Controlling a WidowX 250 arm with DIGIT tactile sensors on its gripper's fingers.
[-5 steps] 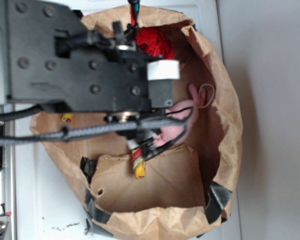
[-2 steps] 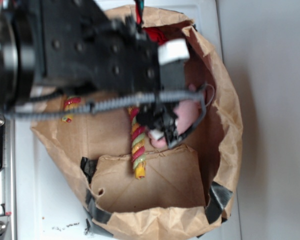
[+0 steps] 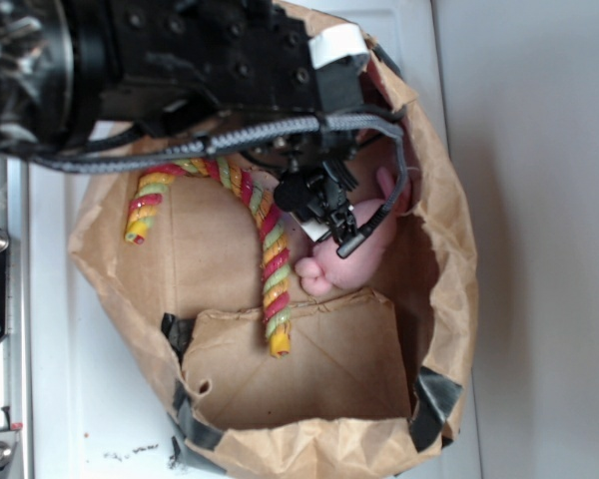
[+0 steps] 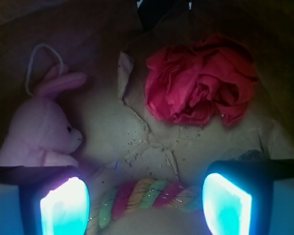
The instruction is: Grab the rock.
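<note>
**Swung toward 12 o'clock across the bag**

Moved up the exterior view since a second ago, uncovering the whole curve of the striped rope (image 3: pixel 270 259) and more of the pink bunny (image 3: pixel 349 259) inside the paper bag (image 3: pixel 449 249) on the white counter (image 3: pixel 90 399). Holds the jaws released and spread wide at 7 and 5 o'clock of the wrist view, gripping nothing, with the rope lying between them. Looks onto the red wad (image 4: pixel 198 90) at 1 o'clock and the bunny at 9. Shows only what appears to be the rock (image 4: pixel 247 155): a grey edge peeking just above the 5 o'clock pad, below the wad, mostly hidden.
</note>
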